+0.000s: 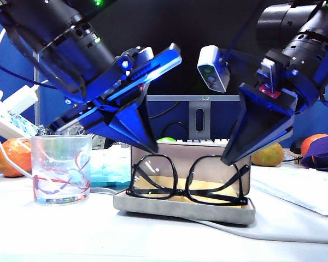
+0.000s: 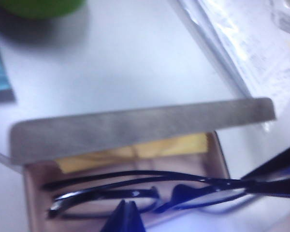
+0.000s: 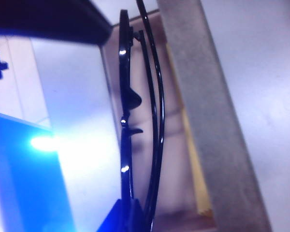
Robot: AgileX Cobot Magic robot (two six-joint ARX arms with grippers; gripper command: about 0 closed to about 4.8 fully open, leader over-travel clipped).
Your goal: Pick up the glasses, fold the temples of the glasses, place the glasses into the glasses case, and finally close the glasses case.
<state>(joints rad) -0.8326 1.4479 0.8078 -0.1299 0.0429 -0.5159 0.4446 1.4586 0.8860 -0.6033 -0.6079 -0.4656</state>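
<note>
the glasses (image 1: 188, 179) stand upright in the open glasses case (image 1: 183, 210), lenses facing the exterior camera, with the temples (image 3: 154, 121) folded behind the frame. the case sits on the white table (image 1: 71, 234), its lid raised behind the frame. the left gripper (image 1: 151, 147) has its jaws closed at the frame's upper left corner. the right gripper (image 1: 228, 160) pinches the frame's upper right corner. a clear ribbon-printed tumbler (image 1: 60, 169) stands left of the case, with a pale blue packet (image 1: 110, 168) between them, further back.
</note>
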